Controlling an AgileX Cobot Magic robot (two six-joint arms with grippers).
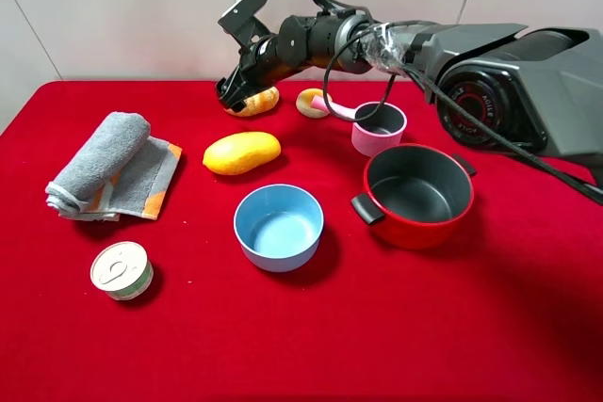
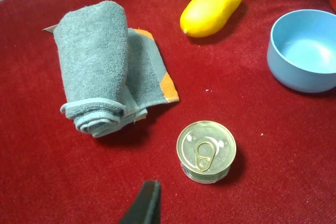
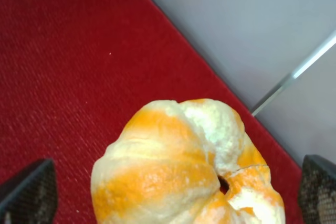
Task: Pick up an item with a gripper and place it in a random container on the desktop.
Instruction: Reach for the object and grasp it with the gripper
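Though the right gripper (image 1: 241,93) is just above the bun (image 1: 260,101), its jaws stand wide and hold nothing. The right wrist view shows the bun lying on the red table (image 1: 452,327) between the two black fingertips (image 3: 29,192), with a strip of bare cloth between it and one of them. On the other side the gap is too close to the picture's edge to judge. The bun sits near the table's far edge, close to the grey wall (image 1: 122,16).

From the high camera, a tan ring (image 1: 309,103) lies just beside the bun on its right. The long handle of the pink cup (image 1: 379,128) reaches up to that ring. The pot (image 1: 419,197) stands just in front of the cup, upright, its dark grey inside showing, well apart from the bun. A mango (image 1: 242,152) lies near the bun on the front side. The blue bowl (image 1: 279,228) sits between mango and pot, nearer the front. At the left a rolled grey towel (image 1: 108,167) lies on its orange-edged flap, and a can (image 1: 122,270) stands in front of it.

Of the left gripper (image 2: 144,207) only one dark fingertip shows, above the cloth near the can, so whether it is spread or closed cannot be told.
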